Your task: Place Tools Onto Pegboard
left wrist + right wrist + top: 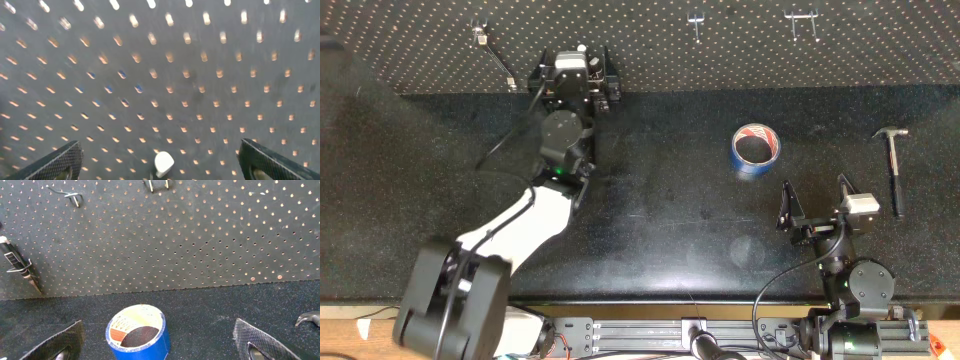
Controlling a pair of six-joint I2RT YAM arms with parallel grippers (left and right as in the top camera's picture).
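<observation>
A black pegboard (740,45) stands along the table's far edge. On its left part a dark-handled tool (496,56) hangs from a hook; the right wrist view shows another tool (18,262). My left gripper (576,68) is up against the board, open. In the left wrist view my left gripper (160,146) faces the holes, and a small white tip (163,162) sits between its fingers. A blue tape roll (755,148) and a hammer (894,165) lie on the table. My right gripper (814,186) stands open near the front, short of the tape roll (137,334).
Bare metal hooks (697,20) (802,21) stick out of the pegboard's right part. The black mat (660,210) is bare between the two arms. The hammer's head (309,318) shows in the right wrist view.
</observation>
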